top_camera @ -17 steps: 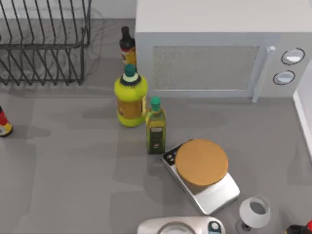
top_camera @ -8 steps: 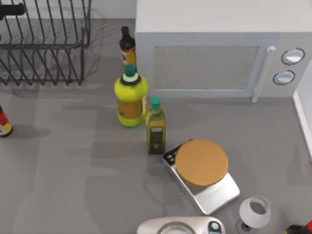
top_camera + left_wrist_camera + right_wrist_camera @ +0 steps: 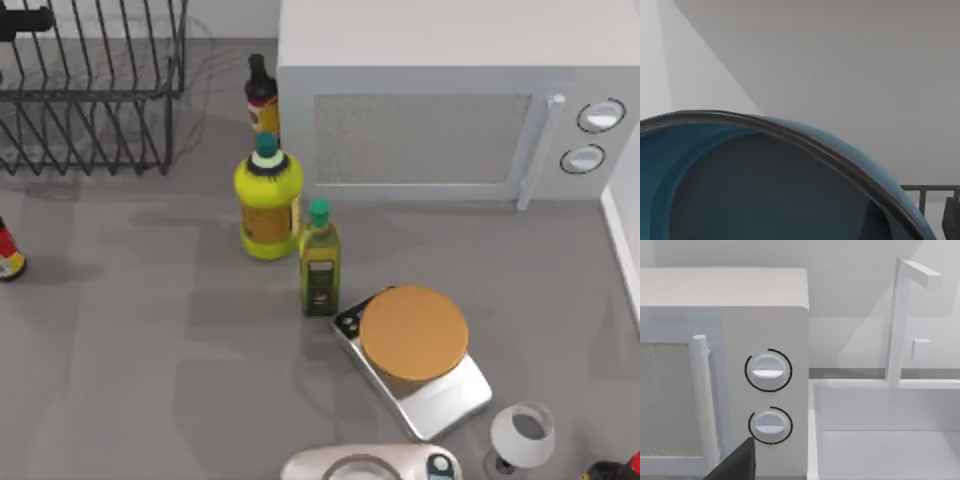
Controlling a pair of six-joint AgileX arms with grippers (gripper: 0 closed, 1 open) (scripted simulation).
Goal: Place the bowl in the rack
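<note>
The blue bowl with its thin reddish-brown rim sits right in front of the left wrist camera, seen against the pale wall with my left gripper open about its rim. Beyond its rim a dark rail of the rack shows. From above, the wire rack stands at the table's back left, and a dark part of my left arm reaches over its far left corner. My right gripper hangs in front of the microwave's two knobs.
A white microwave fills the back right. A dark bottle, yellow bottle and green bottle stand mid-table. A silver scale, wine glass and red bottle lie nearer the edges.
A dark part of my left arm has come into the top view over the rack's far left corner and stays there. Nothing on the table has moved.
</note>
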